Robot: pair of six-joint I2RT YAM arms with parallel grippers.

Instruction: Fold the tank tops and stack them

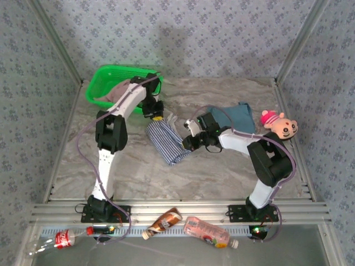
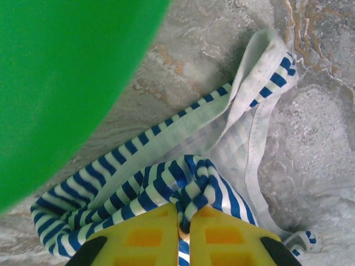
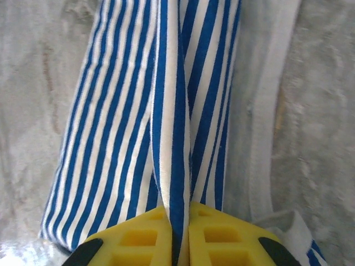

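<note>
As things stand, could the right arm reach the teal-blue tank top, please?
Probably not yet: the right gripper is shut on the striped tank top. The teal-blue tank top lies uncovered beside that arm, so after release the way looks free.

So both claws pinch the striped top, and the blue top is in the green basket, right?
Not the basket. The top external view shows the blue top on the table beside the plush toy. Left gripper and right gripper do pinch the striped top.

White-black arms (purple cables) with yellow claw fingers.
</note>
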